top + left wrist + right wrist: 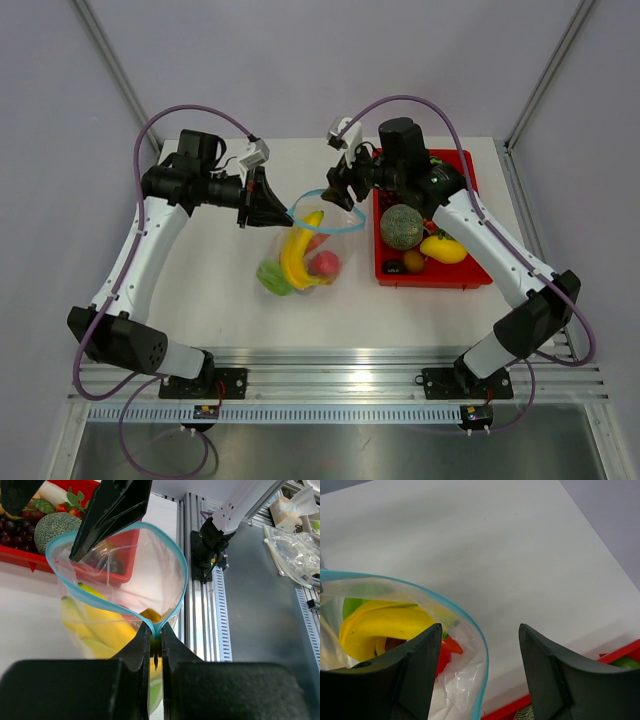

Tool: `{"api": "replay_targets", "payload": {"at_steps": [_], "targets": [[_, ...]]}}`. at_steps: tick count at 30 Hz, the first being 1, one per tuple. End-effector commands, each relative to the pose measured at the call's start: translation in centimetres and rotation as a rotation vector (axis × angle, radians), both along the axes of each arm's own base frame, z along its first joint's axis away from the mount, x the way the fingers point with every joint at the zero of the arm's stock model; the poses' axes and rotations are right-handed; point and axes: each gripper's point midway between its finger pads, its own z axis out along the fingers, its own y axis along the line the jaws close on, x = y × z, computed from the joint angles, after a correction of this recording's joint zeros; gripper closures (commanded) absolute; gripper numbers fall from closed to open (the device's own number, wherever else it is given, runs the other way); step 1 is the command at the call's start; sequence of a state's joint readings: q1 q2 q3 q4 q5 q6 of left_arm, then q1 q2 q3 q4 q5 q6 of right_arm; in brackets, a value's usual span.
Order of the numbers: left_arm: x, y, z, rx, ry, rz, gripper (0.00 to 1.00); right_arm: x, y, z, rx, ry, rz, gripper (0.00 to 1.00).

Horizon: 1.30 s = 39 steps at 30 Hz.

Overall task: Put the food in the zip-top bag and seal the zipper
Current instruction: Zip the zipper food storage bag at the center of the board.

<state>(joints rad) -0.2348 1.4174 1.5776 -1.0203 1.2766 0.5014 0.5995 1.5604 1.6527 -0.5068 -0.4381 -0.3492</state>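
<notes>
Left claw (pixel 156 636) pinching the thin teal-blue zipper strip (pixel 185 575); right claw (pixel 480 628) spread at the opposite rim.

The left claw's fingers are pressed together on one end of the mouth of the clear, crinkly zip-top bag (pixel 335 245), whose body hangs above the white tabletop (pixel 215 290). The right claw's fingers stand apart, the far rim running between them unclamped. Inside the bag lie yellow bananas (pixel 296 256), an orange-red carrot (pixel 451 645), a red round fruit (pixel 325 264) and a green piece (pixel 272 277). A netted green melon (pixel 402 226) sits in the red rectangular tray (pixel 468 172) just beside the bag.
</notes>
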Motion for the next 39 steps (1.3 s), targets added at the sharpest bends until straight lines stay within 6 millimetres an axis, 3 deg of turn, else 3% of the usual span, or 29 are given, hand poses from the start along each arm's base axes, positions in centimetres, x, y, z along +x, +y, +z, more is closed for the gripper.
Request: {"api": "replay_targets", "payload": {"at_steps": [1,7,11,13,14,17,18,19,20,21,23,24,25,27,29,31,32,33,34,35,36,38,39], "targets": [[-0.4,-0.2,2.0,-0.049,-0.067,-0.04,1.0,-1.0,0.7,0.4,0.007,-0.003,0.107,0.3],[-0.5,-0.3,2.1,-0.044,-0.07,-0.05,1.0,-1.9,2.2,-1.1,0.008,0.035,0.238,0.3],[-0.4,-0.2,1.8,-0.033,-0.068,-0.054,1.0,-1.2,2.7,-2.1,0.001,0.055,0.251,0.33],[-0.4,-0.3,1.5,-0.031,-0.066,-0.055,1.0,-1.1,3.0,-2.4,0.008,0.075,0.266,0.44],[-0.2,-0.3,1.3,-0.028,-0.06,-0.053,1.0,-0.9,2.9,-2.4,0.016,0.085,0.251,0.6],[0.3,-0.3,0.8,-0.018,-0.043,-0.047,1.0,-0.8,2.7,-2.4,0.027,0.086,0.227,0.81],[0.5,-0.3,0.5,-0.01,-0.025,-0.038,1.0,-1.2,2.6,-1.9,0.037,0.074,0.228,0.98],[1.1,-0.4,0.3,-0.007,-0.033,-0.027,0.9,-1.2,2.6,-2.5,0.045,0.072,0.223,1.0],[1.3,-0.5,0.2,-0.007,0.003,-0.012,0.73,-1.3,2.6,-2.7,0.058,0.075,0.22,1.0],[2.0,-0.7,-0.1,-0.01,0.006,-0.005,0.42,-1.4,2.7,-3.1,0.077,0.062,0.225,1.0],[2.3,-0.8,-0.4,-0.01,0.039,-0.003,0.28,-1.6,2.9,-3.7,0.092,0.074,0.227,1.0],[2.5,-0.9,-0.7,-0.006,0.058,-0.003,0.15,-1.5,3.0,-4.0,0.097,0.076,0.232,1.0],[2.6,-0.8,-1.0,-0.001,0.065,0.001,0.13,-1.7,3.1,-4.5,0.101,0.092,0.245,1.0],[2.9,-0.6,-1.7,0.016,0.049,0.016,0.12,-1.8,3.4,-5.0,0.111,0.114,0.253,1.0],[3.0,0.2,-2.4,0.009,0.064,0.054,0.2,-1.7,3.5,-5.2,0.141,0.122,0.256,1.0],[3.8,1.0,-1.5,-0.022,-0.038,0.113,0.23,-1.4,3.6,-5.3,0.164,0.123,0.258,1.0],[3.5,1.4,-3.3,-0.019,0.004,0.144,0.27,-1.2,3.4,-5.6,0.169,0.143,0.249,1.0],[5.0,1.7,-3.8,-0.011,-0.1,0.21,0.28,-1.1,3.3,-5.6,0.173,0.15,0.248,1.0],[4.3,2.1,-3.0,-0.017,-0.2,0.245,0.28,-0.9,3.3,-5.5,0.178,0.156,0.247,1.0],[4.1,2.4,-6.4,0.01,-0.17,0.29,0.29,-0.7,3.3,-5.9,0.176,0.171,0.245,1.0],[5.2,2.8,-5.9,-0.001,-0.277,0.342,0.28,-0.5,3.2,-6.1,0.177,0.182,0.243,1.0],[4.3,3.0,-5.8,-0.017,-0.368,0.369,0.3,-0.1,3.2,-6.5,0.179,0.213,0.234,1.0],[4.4,3.0,-6.8,-0.008,-0.396,0.396,0.31,0.2,3.0,-6.5,0.182,0.221,0.225,1.0]]}}
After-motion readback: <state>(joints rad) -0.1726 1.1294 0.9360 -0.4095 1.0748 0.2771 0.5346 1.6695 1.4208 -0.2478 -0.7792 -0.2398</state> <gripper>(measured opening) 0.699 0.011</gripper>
